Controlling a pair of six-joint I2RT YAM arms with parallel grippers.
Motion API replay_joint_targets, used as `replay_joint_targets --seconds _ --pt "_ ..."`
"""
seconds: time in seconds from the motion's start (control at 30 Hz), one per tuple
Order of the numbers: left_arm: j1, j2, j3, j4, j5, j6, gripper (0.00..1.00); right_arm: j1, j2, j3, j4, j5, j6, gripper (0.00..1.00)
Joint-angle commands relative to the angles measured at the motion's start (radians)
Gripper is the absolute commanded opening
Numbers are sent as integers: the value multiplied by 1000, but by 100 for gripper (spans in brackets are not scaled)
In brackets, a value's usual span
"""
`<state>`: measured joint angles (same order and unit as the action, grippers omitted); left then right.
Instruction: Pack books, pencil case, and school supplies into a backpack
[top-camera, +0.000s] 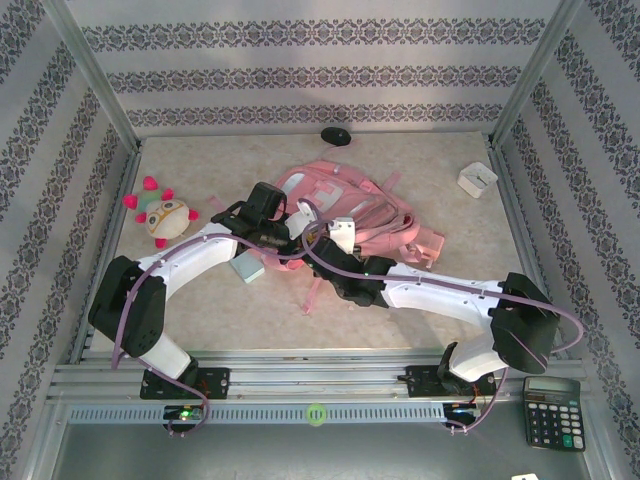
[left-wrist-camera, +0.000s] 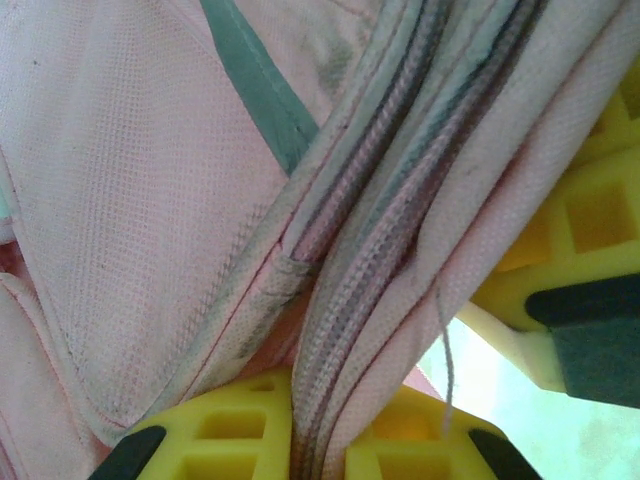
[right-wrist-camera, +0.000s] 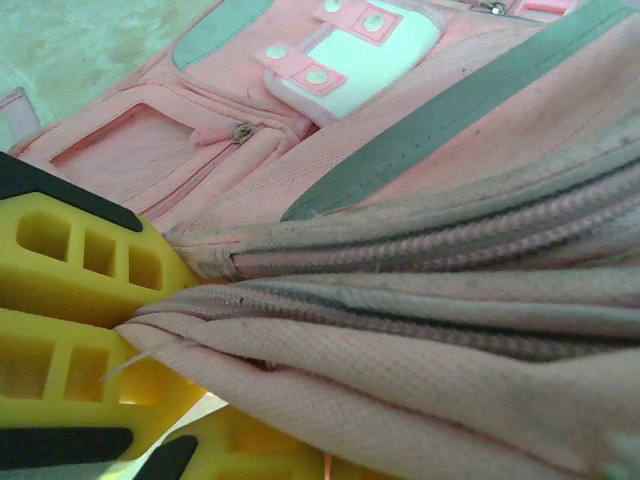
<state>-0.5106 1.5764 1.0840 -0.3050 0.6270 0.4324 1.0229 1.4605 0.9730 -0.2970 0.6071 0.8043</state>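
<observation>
The pink backpack (top-camera: 365, 205) lies crumpled in the middle of the table. My left gripper (top-camera: 290, 232) is at its near left edge. In the left wrist view that gripper (left-wrist-camera: 320, 435) is shut, with the backpack's zipped edge (left-wrist-camera: 370, 230) pinched between its yellow fingers. My right gripper (top-camera: 328, 248) meets it from the right. In the right wrist view it (right-wrist-camera: 300, 430) is shut on a fold of the backpack fabric (right-wrist-camera: 430, 340). A pale blue pencil case (top-camera: 247, 268) lies flat just under the left forearm. The books and school supplies are hidden.
A plush toy (top-camera: 165, 215) sits at the left. A white square box (top-camera: 478, 178) stands at the far right and a black round object (top-camera: 336, 135) by the back wall. A black calculator (top-camera: 552, 410) lies off the table's front right. Metal rails line the sides.
</observation>
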Motion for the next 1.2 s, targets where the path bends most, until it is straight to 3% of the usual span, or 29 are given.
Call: replay_joint_targets --seconds 0.0,0.13,0.33,0.6,0.7,0.8,0.93,1.07,1.17 --pt "6 -46 21 -49 16 -48 0 -27 -4 -5 -87 88 -29 0" --pt "12 -55 8 -70 -87 -4 0 -50 -67 -29 -110 32 -90 0" --pt "22 -62 -8 -95 -222 68 0 -161 -196 -69 -191 -217 -239 0" --pt "30 -60 -19 -111 -263 134 0 -297 -275 -97 -246 -538 -391 0" --pt "30 -70 -34 -90 -273 153 5 -319 -269 -114 -213 -629 -405 0" --pt "30 -73 -40 -69 -284 156 19 -317 -261 -134 -165 -719 -392 0" --pt "22 -99 -55 -65 -197 170 64 -298 -269 -181 -87 -782 -336 0" --pt "-56 -170 -150 77 -112 209 80 -255 -268 -201 -27 -812 -294 0" --pt "-121 -169 -176 136 -95 244 82 -228 -254 -198 -4 -832 -279 0"
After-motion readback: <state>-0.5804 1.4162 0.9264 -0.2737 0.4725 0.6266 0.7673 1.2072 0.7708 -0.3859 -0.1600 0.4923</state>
